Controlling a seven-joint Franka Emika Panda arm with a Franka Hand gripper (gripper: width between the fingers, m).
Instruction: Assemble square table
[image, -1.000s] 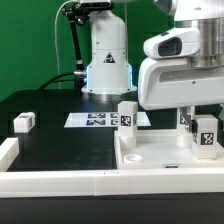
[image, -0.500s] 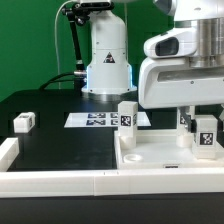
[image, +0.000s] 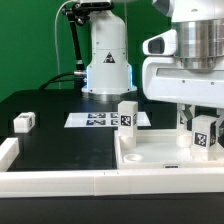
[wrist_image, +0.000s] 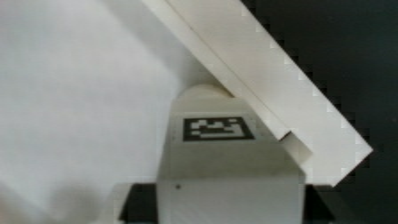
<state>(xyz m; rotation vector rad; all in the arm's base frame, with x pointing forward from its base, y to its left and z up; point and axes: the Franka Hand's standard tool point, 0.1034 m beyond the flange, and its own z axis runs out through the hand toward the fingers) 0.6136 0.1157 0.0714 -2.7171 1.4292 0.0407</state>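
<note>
The square table's white slab (image: 160, 157) lies with its raised rim up on the black table, at the exterior view's right. One white tagged leg (image: 127, 115) stands upright at the slab's far left corner. My gripper (image: 204, 123) hangs over the slab's right side, shut on another tagged leg (image: 206, 136) that stands upright on the slab. In the wrist view that leg (wrist_image: 217, 128) sits between my black fingers (wrist_image: 148, 204), close against the slab's rim (wrist_image: 267, 70). A third leg (image: 24, 122) lies loose at the far left.
The marker board (image: 97, 120) lies flat in front of the arm's white base (image: 107, 60). Long white border rails (image: 60, 182) run along the table's front and left edges. A further tagged white piece (image: 185, 119) shows just behind my gripper.
My hand has stayed in place but turned a lot with the leg; the leg's tag now looks tilted. Everything else is as before.
</note>
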